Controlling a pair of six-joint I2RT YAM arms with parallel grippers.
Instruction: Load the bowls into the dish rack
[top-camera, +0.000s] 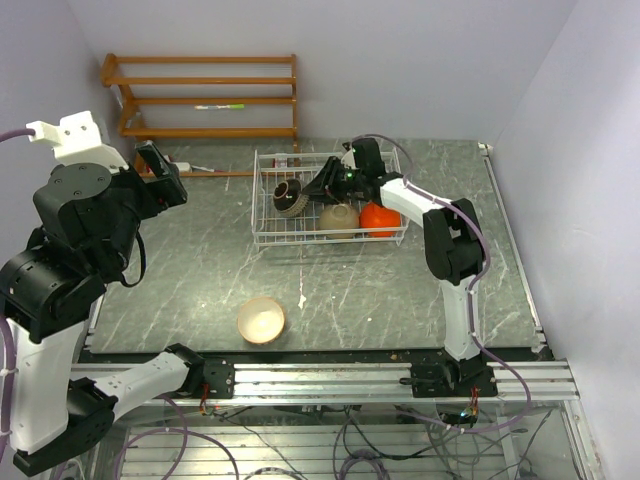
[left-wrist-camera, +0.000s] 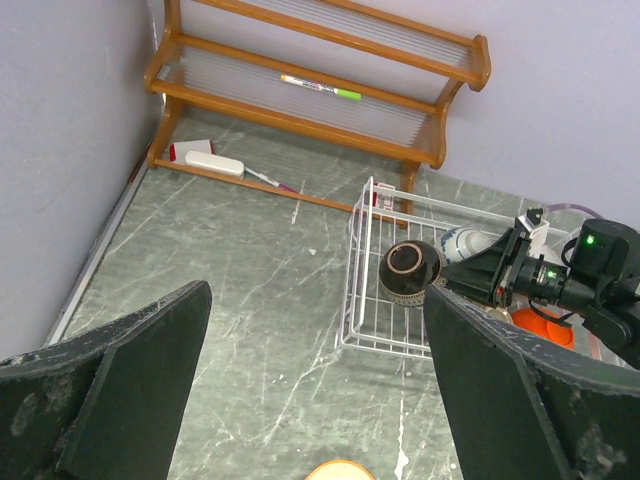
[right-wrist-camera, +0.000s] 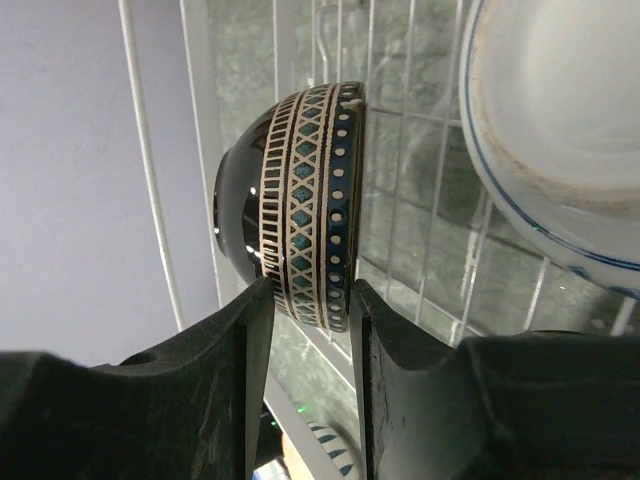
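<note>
We see the black banded bowl (right-wrist-camera: 300, 200) standing on edge in the left end of the dish rack (top-camera: 300, 240), with our right gripper (right-wrist-camera: 308, 300) opening at its rim to let it go. The beige bowl (top-camera: 339, 217) and the orange bowl (top-camera: 379, 217) sit in the rack's right half. A tan-lined bowl (top-camera: 261, 320) lies in front of the rack. The left gripper (left-wrist-camera: 315, 330) hangs well to the left of the rack, jaws spread and empty.

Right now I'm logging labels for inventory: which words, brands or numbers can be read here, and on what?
No text is readable in any view.
Marker on the wooden shelf: print, if any, too small to read.
White-and-red block at the shelf's base: too small to read.
Dark banded bowl at the right gripper: pattern only, no letters.
</note>
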